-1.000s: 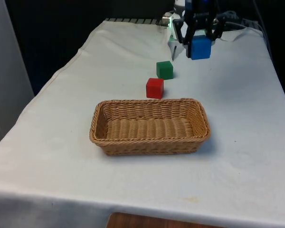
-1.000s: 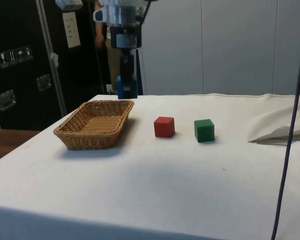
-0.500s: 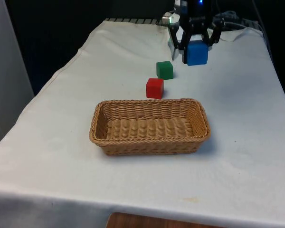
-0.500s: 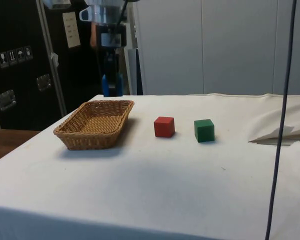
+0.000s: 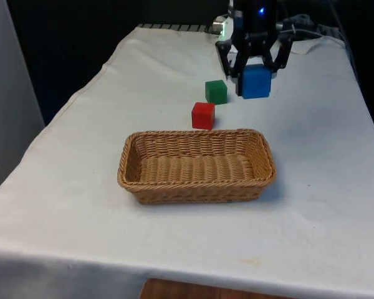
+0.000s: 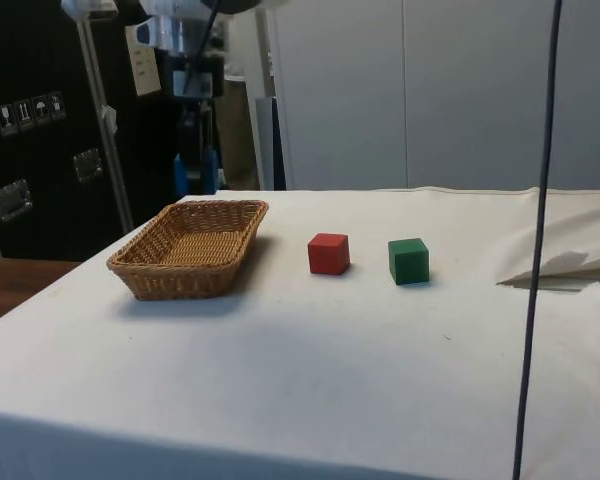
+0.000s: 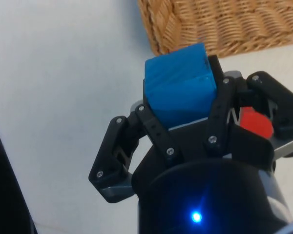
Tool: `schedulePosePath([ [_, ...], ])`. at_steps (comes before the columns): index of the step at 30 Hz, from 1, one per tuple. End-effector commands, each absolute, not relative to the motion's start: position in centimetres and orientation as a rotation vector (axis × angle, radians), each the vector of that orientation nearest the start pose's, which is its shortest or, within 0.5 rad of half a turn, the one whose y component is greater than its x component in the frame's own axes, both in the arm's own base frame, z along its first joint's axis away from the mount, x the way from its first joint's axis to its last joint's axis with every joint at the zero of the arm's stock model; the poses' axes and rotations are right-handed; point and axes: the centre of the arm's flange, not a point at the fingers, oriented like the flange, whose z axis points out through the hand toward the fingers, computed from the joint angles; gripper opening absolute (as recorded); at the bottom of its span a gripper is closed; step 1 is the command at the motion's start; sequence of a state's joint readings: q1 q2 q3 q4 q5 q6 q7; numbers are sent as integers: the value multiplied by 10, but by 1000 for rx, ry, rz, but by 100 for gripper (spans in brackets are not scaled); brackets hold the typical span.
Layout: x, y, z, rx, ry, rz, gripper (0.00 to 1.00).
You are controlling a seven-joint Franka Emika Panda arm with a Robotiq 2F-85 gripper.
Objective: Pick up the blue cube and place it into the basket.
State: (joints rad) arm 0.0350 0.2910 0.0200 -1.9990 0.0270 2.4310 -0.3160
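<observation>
Blue cube (image 5: pixel 257 81): clamped between closed fingers (image 7: pixel 151 127) of gripper (image 5: pixel 252 70), apparently clear of desk (image 5: pixel 318 162), over its middle. Basket (image 5: pixel 196 166): mid-desk. Red cube (image 5: pixel 203 115), green cube (image 5: pixel 216 91): beyond it.

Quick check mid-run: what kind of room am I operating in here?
Probably a lab or test room, not a home: a table under a white cloth, dark equipment cabinets behind, and plain props, a basket and coloured cubes, blue cube in the gripper.
</observation>
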Motion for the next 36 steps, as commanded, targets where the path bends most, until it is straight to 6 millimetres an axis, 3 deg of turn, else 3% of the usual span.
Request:
schedulePosePath([
  [1,620,31,326,-3083,-542,-216,1],
  [12,647,10,315,-3096,-508,-239,1],
  [36,676,-46,284,-3141,-433,-230,1],
])
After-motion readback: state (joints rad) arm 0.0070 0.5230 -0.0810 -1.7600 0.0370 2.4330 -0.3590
